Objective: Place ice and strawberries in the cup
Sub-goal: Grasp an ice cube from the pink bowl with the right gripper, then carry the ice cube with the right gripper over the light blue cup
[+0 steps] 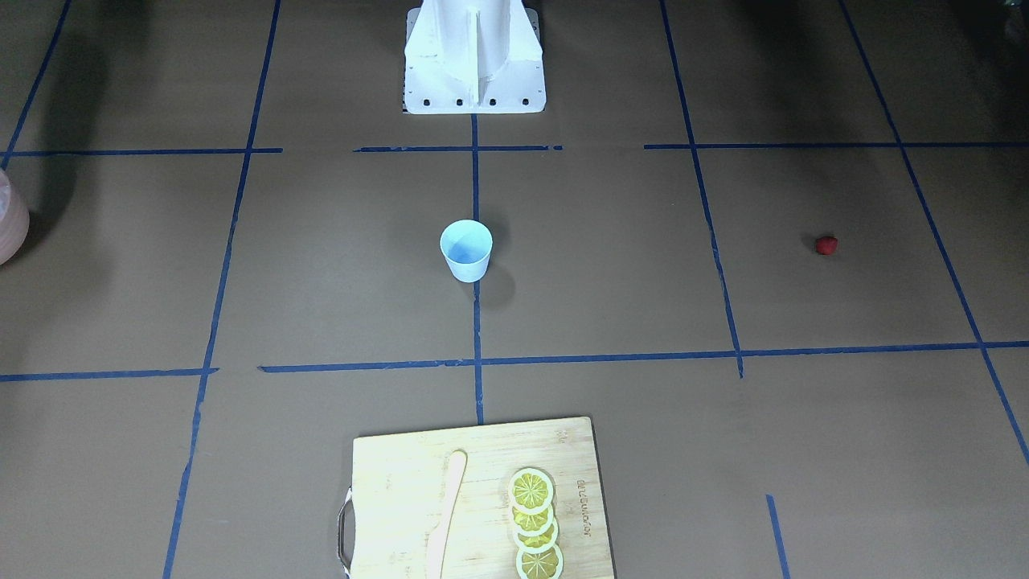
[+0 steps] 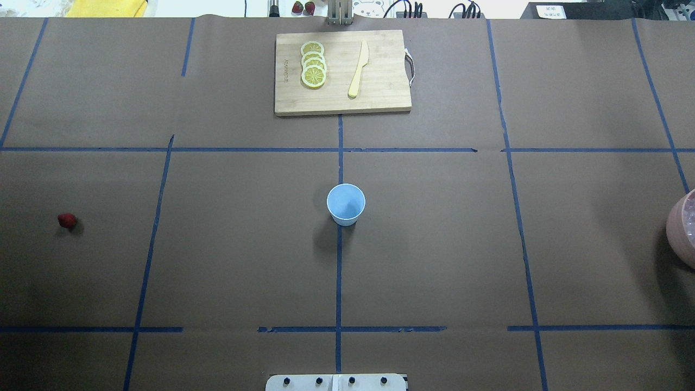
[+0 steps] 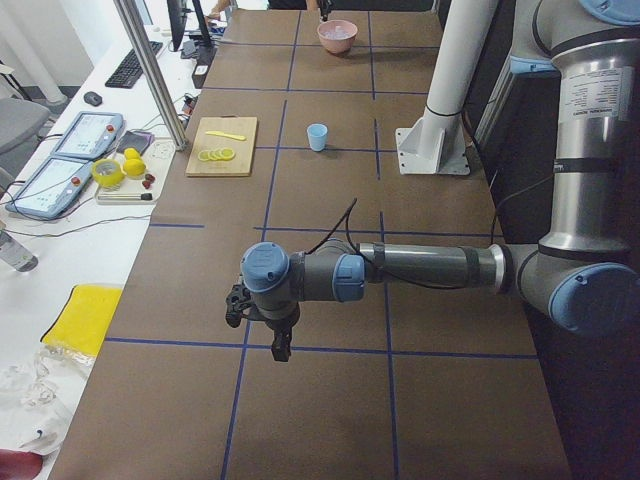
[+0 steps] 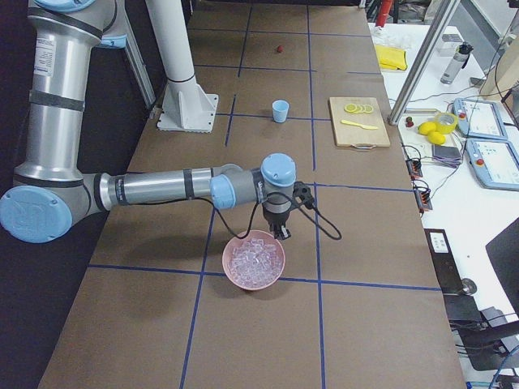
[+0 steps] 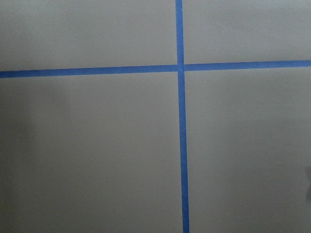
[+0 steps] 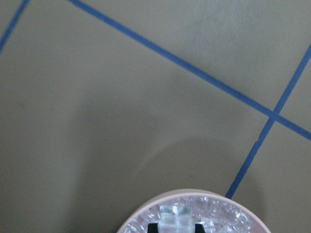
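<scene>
Your right gripper (image 6: pixel 175 226) seems to pinch an ice (image 6: pixel 175 216) cube over the bowl (image 4: pixel 253 284), cup (image 4: pixel 280 111) well up-frame in the right-side view; the left gripper (image 3: pixel 283 352), empty, its opening unreadable, hangs nearer the strawberry (image 2: pixel 67 220).

Brown table (image 2: pixel 434 244) — blue tape grid (image 2: pixel 339 271), white side desk (image 3: pixel 60 265), metal post (image 3: pixel 152 75)

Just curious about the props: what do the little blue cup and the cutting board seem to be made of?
Cup: likely paper or thin plastic; matte pale blue, with no glossy highlights. Cutting board: wood, probably bamboo; pale yellow with streaked grain and a dull finish.
</scene>
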`<action>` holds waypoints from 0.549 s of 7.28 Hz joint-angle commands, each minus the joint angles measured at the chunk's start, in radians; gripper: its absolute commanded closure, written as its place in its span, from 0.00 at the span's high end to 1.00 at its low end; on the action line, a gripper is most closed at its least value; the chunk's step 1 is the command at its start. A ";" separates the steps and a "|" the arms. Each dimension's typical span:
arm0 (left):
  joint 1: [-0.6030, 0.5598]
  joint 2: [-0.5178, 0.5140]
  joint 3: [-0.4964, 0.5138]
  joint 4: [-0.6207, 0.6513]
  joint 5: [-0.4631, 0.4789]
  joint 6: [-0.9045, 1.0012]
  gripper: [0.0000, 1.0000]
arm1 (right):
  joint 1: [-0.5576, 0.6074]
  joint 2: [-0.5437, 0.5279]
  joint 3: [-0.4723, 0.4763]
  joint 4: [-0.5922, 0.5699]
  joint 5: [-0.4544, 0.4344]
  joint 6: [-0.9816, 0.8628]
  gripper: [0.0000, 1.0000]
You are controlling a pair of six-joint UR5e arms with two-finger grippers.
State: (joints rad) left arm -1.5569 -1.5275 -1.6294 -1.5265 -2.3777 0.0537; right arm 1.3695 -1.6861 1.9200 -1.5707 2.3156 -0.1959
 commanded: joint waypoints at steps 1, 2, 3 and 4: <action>0.000 0.000 0.002 0.000 0.000 0.000 1.00 | 0.008 0.228 0.088 -0.309 0.002 0.021 0.00; 0.000 0.000 0.006 0.000 0.000 0.002 1.00 | -0.018 0.335 0.088 -0.395 0.013 0.079 0.00; 0.000 0.000 0.002 0.000 0.000 0.000 1.00 | -0.077 0.426 0.085 -0.417 0.016 0.217 0.00; 0.001 0.000 0.002 -0.001 0.000 0.002 1.00 | -0.158 0.495 0.082 -0.417 0.015 0.365 0.00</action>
State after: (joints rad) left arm -1.5567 -1.5277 -1.6266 -1.5266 -2.3777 0.0544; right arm 1.2968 -1.2931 2.0040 -1.9638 2.3291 0.0011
